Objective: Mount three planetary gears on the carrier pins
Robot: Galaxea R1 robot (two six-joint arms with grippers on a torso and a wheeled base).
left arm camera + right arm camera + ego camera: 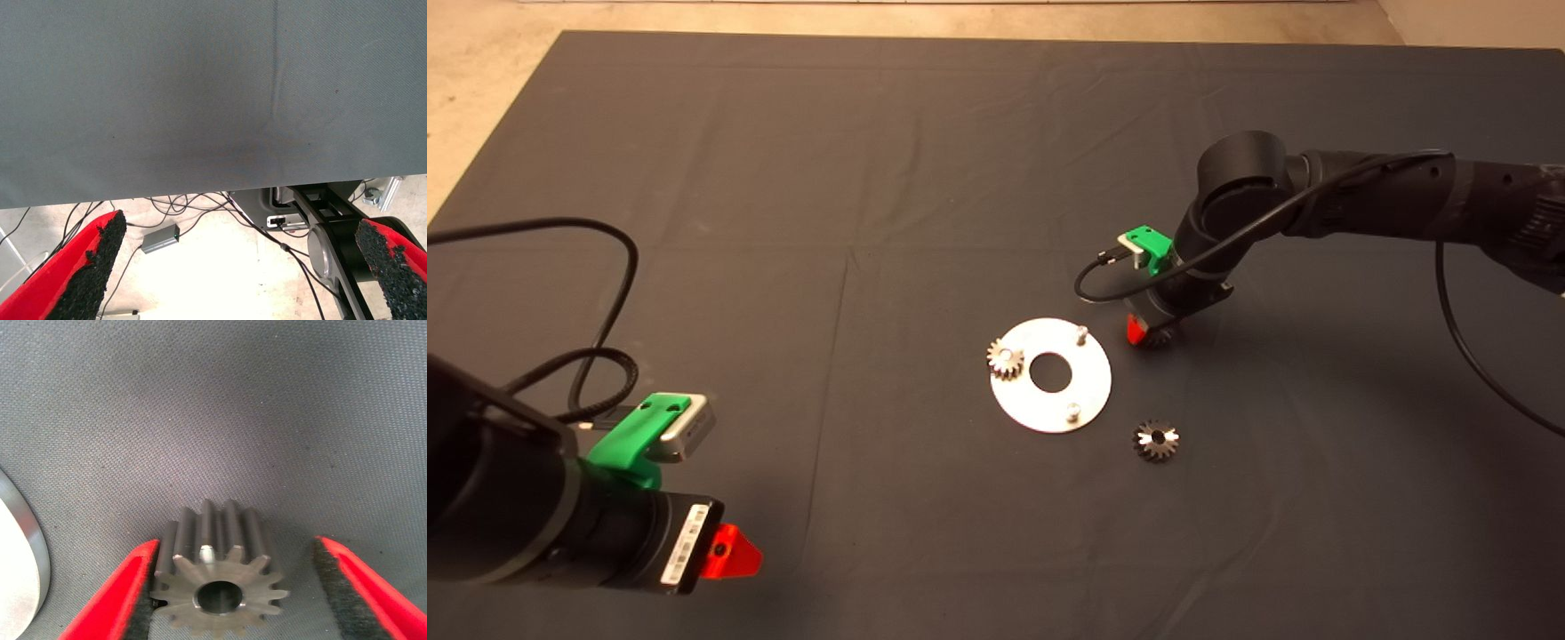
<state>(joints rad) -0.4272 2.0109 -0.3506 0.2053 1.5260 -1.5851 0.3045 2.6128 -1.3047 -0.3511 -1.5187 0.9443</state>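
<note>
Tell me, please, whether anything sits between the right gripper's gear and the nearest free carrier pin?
Just one red gripper finger: otherwise only bare mat and disc surface separate the gear between the right gripper fingers from the free pin.

My view from above: disc near mat centre, one gear seated on its left pin, two pins bare. Second gear on mat, lower right of disc, apart. Third gear just right of disc, between right gripper fingers. Left gripper at lower left, well apart.
</note>
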